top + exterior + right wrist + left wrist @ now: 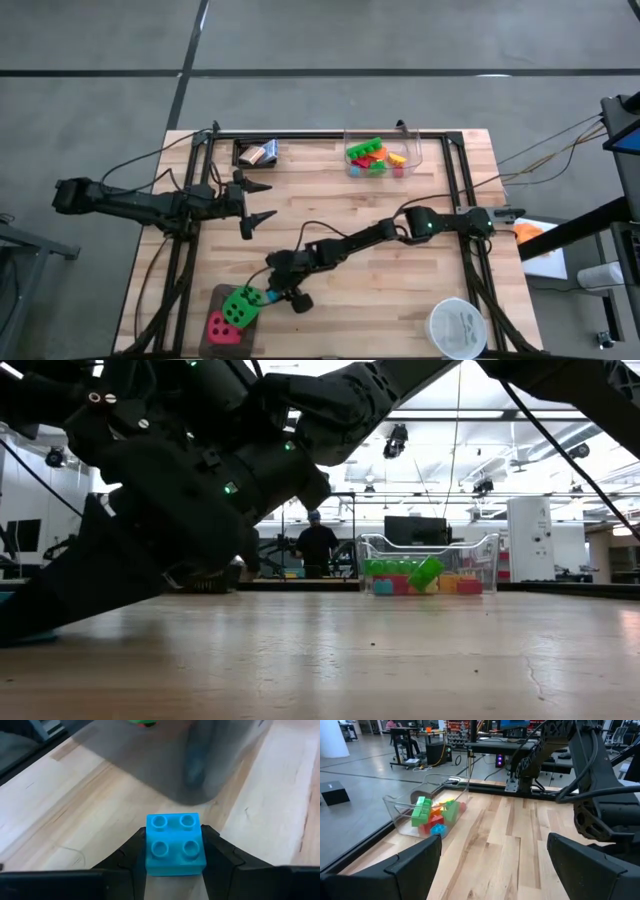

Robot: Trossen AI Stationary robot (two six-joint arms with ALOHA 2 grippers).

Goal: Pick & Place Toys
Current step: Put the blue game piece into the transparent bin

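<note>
A blue four-stud brick (175,844) sits near the table's near left, beside a dark mat (212,305) that carries a green die (238,305) and a red die (222,325). My right gripper (276,292) is shut on the brick. My left gripper (268,201) waits open at the table's left with nothing between its fingers. A clear tub (383,155) at the far edge holds several bright bricks. Card packs (260,152) lie at the far left. My right gripper pinches the blue brick by two opposite side walls (149,851), one finger (131,854) on each side. The fingers come slanting down from the table's right. The brick stays level with its studs up. Whether its underside is on the table I cannot tell.
A round white bowl (458,328) stands at the near right corner. A black frame (330,135) runs along the table's far edge and down both sides. The mat's grey edge (175,765) lies just beyond the brick. A person (317,545) stands in the room behind.
</note>
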